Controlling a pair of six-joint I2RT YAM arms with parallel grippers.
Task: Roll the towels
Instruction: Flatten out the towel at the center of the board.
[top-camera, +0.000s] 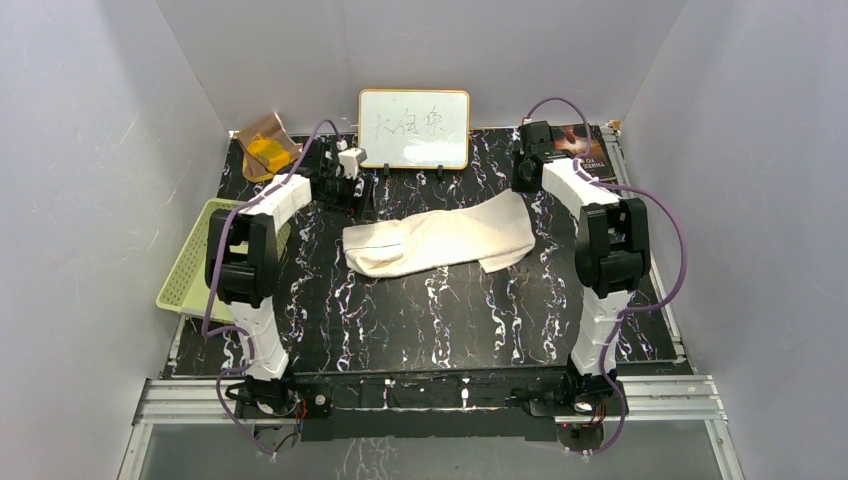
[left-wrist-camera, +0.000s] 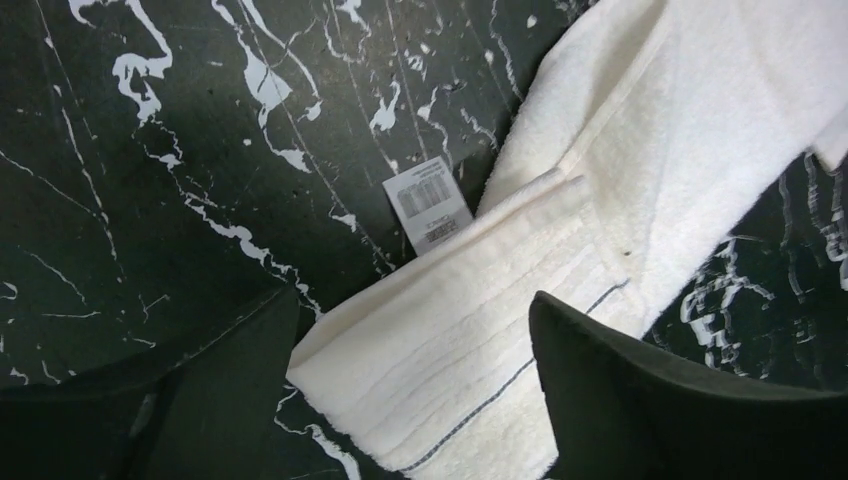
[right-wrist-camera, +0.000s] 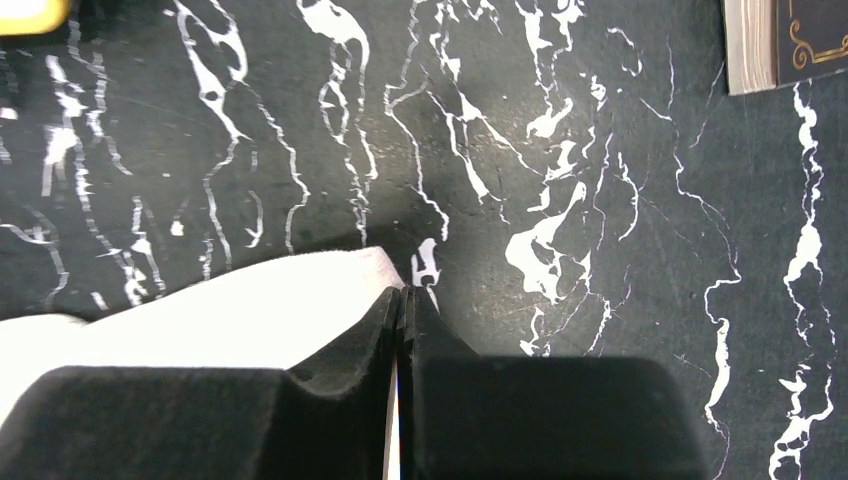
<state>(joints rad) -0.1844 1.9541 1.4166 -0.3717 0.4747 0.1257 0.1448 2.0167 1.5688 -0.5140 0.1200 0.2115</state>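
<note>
Gripping the cream towel (top-camera: 440, 238) to roll it: my right jaws closed at its corner, left jaws open; next, left must pinch.

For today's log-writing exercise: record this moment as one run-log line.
step: rolling not begun | cream towel: loosely folded, unrolled | left gripper: open over striped end | right gripper: shut at far corner, grip unclear
</note>
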